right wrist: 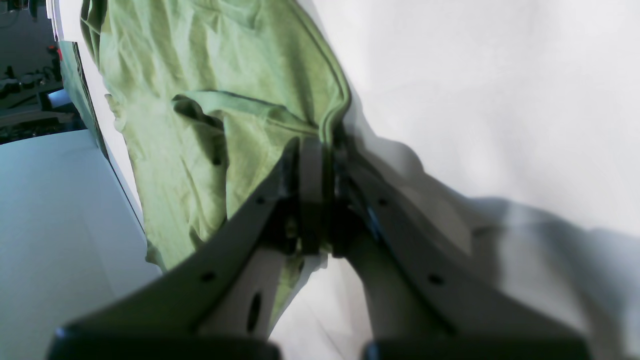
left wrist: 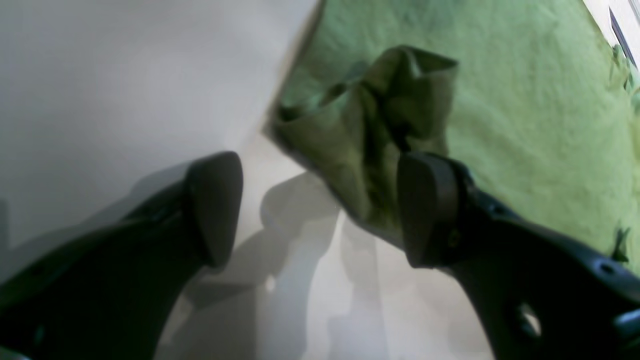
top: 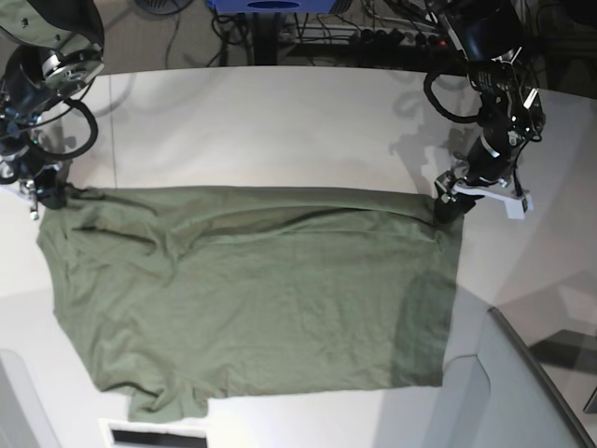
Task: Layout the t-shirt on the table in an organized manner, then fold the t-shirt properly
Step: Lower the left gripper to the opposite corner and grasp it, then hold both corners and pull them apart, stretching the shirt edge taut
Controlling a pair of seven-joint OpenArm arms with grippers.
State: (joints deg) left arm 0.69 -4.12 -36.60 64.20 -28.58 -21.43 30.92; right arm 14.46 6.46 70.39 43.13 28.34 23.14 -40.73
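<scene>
The left gripper (left wrist: 320, 207) stands with its jaws apart, holding nothing; a bunched corner of the t-shirt (left wrist: 525, 125) stands up in a peak just beyond one fingertip, which may touch the cloth or not. The right gripper (right wrist: 312, 150) has its jaws together, clamped on the seamed edge of the t-shirt (right wrist: 200, 75).

The t-shirt (top: 252, 299) lies spread across the near half of the table (top: 280, 121), mostly flat, with a long diagonal crease below its far edge. One sleeve reaches the table's near edge. The left gripper (top: 448, 201) sits at one far corner of the cloth, the right gripper (top: 47, 196) at the other.

Risks:
- The released corner stays crumpled, so any fold made over it would set in a lump.
- If the right gripper pulls while the opposite corner is free, the whole shirt may slide instead of tensioning, and the crease would remain.
- The sleeve at the near edge could slip off the table if the cloth is dragged that way.

View differences: the base view shows the full layout and the crease, but not the jaw states. The left wrist view alone shows the open jaws and the crumpled corner. The right wrist view alone shows the clamp on the seam.
</scene>
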